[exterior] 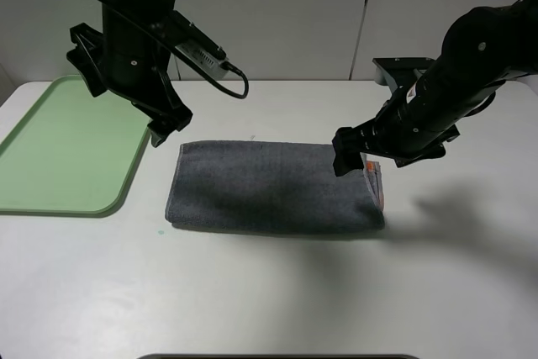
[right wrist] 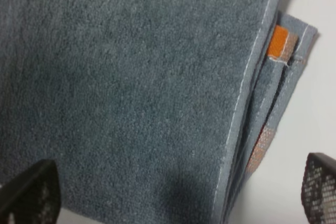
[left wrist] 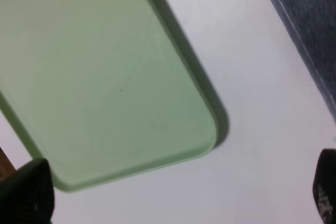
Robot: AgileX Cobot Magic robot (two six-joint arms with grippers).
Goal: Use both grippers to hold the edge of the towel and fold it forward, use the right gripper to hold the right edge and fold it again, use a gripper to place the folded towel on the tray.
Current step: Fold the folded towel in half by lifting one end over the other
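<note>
The gray towel [exterior: 273, 187] is laid flat on the white table [exterior: 252, 292] as a long rectangle, already folded once. Its surface is a soft terry with short pile. The right gripper [exterior: 346, 160] is held just above the right end of the towel. Its fingers [right wrist: 31, 195] are spread wide and nothing is gripped between them. Under it, stacked layers of cloth are seen, with a thin white stitched line [right wrist: 247, 77] and small orange labels [right wrist: 277, 43] at the edge. The left gripper [exterior: 162, 129] is also opened wide and empty. It is held over bare table, between the towel's left end and the rounded corner of the smooth light-green tray [exterior: 50, 149].
</note>
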